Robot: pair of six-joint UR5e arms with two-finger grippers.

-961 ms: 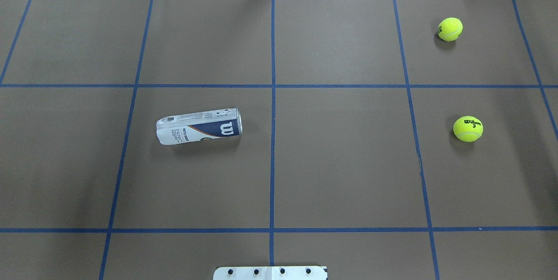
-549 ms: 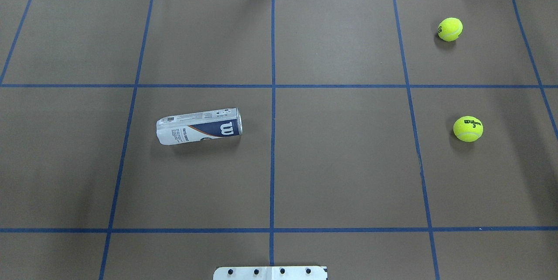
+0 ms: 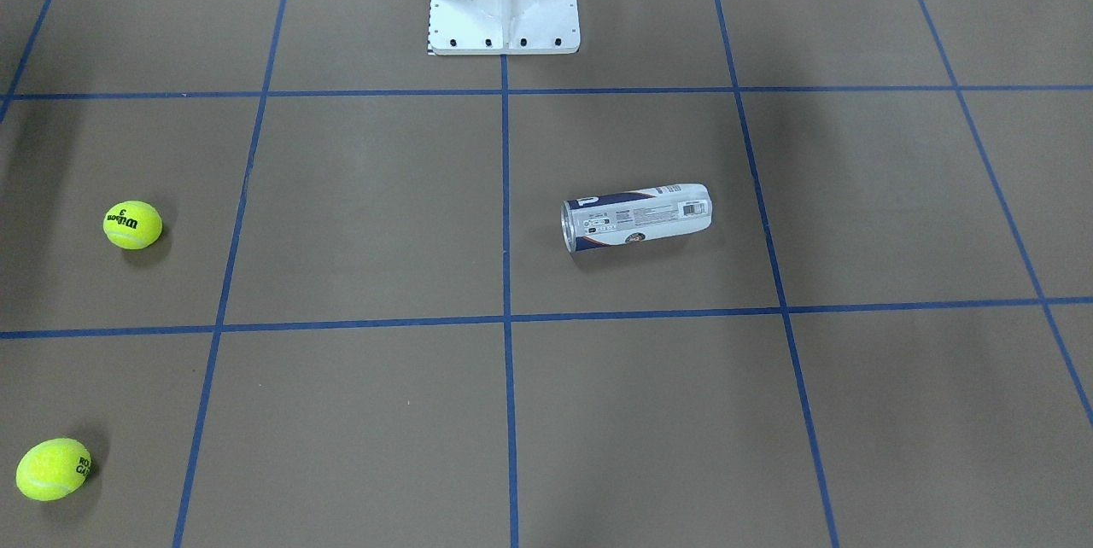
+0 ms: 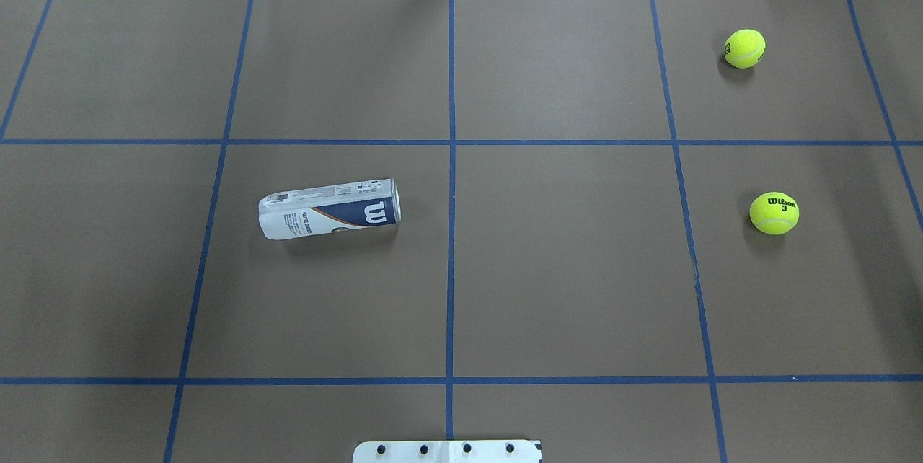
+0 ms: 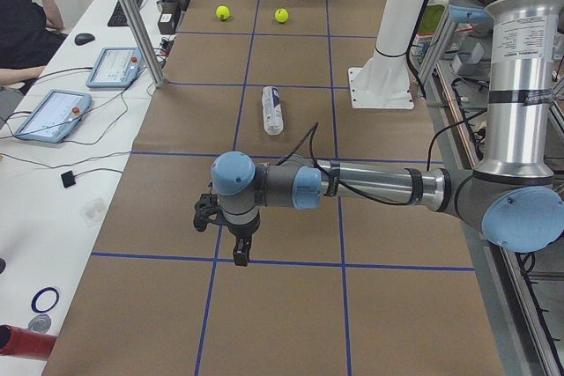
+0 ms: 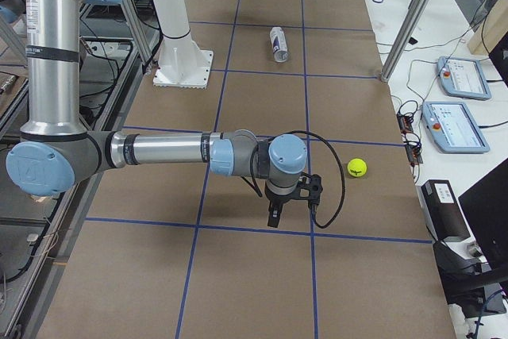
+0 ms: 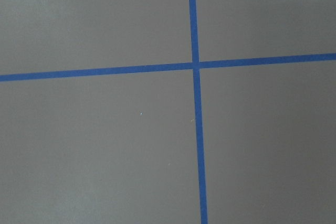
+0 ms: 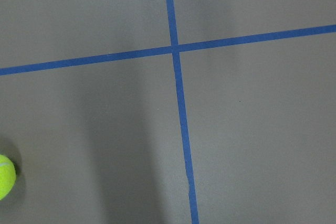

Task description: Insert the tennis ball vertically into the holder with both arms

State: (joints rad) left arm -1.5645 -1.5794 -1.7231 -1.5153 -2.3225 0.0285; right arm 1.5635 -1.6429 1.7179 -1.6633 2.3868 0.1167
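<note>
Nothing is done yet: the holder (image 4: 329, 208) lies sideways on the desk (image 4: 562, 268), tennis balls (image 4: 774, 213) (image 4: 744, 48) well apart, while whether the left claw (image 5: 239, 253) or right claw (image 6: 273, 217) is clenched cannot be told.

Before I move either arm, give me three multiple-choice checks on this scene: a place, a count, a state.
1. Overhead, the clear plastic cylindrical can with navy-and-white label lies: A left of the centre blue tape line; B right of it; C across it.
2. Yellow-green tennis balls on the brown table: A one; B two; C three.
3. The can is: A upright; B on its side; C leaning on a ball.
1 A, its end stops short of the line. 2 B, both sit far right. 3 B, its length rests flat.
</note>
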